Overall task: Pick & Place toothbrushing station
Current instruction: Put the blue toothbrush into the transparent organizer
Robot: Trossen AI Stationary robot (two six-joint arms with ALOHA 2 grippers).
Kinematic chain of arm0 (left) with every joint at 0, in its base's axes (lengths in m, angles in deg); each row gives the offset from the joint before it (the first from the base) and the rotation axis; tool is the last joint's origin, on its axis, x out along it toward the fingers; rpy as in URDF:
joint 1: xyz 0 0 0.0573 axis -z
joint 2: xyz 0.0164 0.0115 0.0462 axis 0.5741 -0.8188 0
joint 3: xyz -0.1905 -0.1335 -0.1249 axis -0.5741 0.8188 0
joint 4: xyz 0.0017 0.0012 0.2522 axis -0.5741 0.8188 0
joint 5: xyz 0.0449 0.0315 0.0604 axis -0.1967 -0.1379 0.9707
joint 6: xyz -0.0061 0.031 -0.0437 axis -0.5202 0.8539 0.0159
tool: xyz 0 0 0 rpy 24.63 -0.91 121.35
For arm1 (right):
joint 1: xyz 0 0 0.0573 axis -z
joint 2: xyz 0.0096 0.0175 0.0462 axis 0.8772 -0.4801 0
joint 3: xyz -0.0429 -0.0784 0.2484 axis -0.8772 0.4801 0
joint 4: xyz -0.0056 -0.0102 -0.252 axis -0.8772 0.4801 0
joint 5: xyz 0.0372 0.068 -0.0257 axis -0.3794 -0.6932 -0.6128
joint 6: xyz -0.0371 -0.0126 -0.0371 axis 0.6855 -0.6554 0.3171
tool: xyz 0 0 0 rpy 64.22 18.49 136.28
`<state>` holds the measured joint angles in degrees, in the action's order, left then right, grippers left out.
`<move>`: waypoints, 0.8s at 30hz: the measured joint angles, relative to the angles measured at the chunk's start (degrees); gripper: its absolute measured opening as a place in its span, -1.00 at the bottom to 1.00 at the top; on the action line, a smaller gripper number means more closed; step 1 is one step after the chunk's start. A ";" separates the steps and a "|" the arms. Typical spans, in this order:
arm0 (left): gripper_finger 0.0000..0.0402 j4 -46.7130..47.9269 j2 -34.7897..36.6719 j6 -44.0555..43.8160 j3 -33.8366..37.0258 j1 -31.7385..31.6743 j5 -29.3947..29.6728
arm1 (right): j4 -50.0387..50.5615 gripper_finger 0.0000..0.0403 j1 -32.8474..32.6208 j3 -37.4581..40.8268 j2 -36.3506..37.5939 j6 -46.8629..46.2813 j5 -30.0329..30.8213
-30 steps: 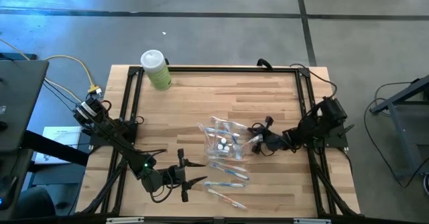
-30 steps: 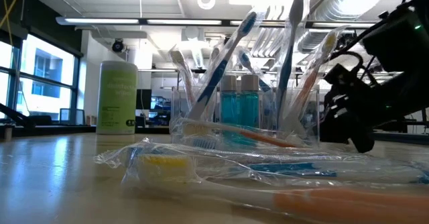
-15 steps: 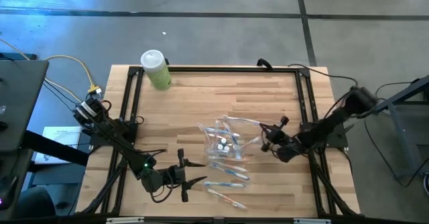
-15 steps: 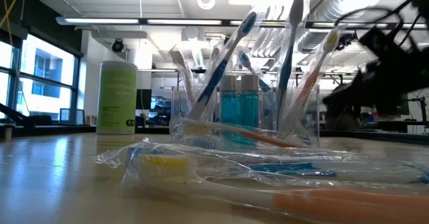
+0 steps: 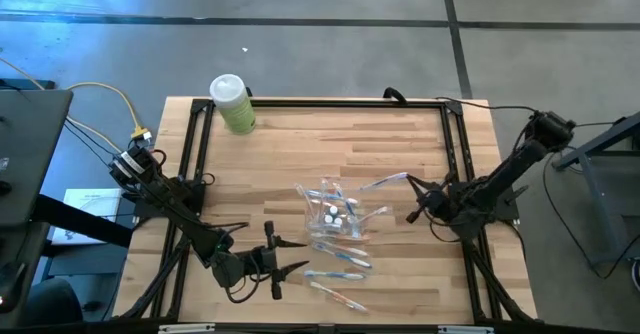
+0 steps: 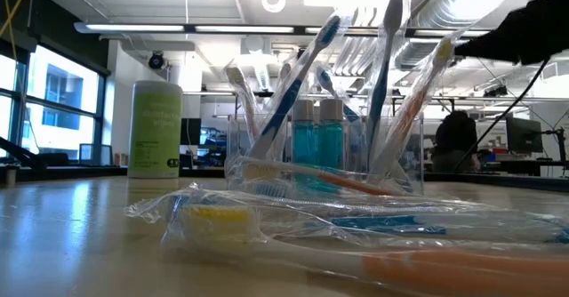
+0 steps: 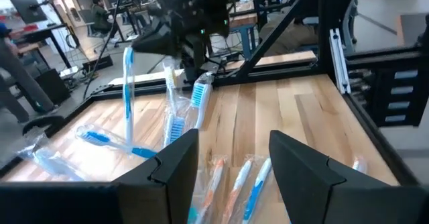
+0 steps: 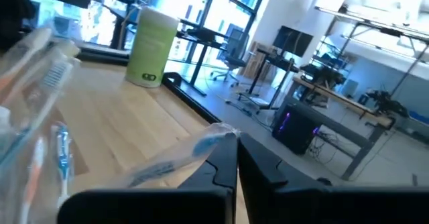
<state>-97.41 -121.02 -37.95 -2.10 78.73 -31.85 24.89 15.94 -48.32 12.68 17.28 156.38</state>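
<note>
Your right gripper (image 5: 412, 186) has pulled back from the holder (image 5: 335, 214) toward the table's right edge and lifted, taking a wrapped toothbrush (image 5: 383, 183) up off the table with it.

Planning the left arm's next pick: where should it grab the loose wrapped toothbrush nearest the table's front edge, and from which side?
Probably mid-handle, coming straight down. The wrapped toothbrush lies flat and slightly diagonal, alone at the front with bare wood around it, so fingers can straddle the slim handle crosswise. The left gripper hangs part open, well above the table. The loose wrapper may slip, so pinch the handle itself.
</note>
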 joint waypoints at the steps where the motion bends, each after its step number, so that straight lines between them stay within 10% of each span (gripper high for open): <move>1: -0.12 0.02 0.00 1.10 0.00 -0.09 0.39 | -2.10 -0.99 -0.41 0.00 0.60 2.95 0.03; 13: -0.12 -1.91 0.00 10.88 0.00 -0.52 13.48 | -32.79 -0.99 -0.26 -1.04 1.31 40.25 0.07; 24: -0.12 -4.61 0.00 16.95 0.00 -0.52 13.73 | -26.68 -0.99 1.25 -14.82 -0.87 46.82 -6.23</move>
<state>-102.03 -121.02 -21.00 -2.10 78.21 -18.12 -1.80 17.19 -63.14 11.81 64.10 150.16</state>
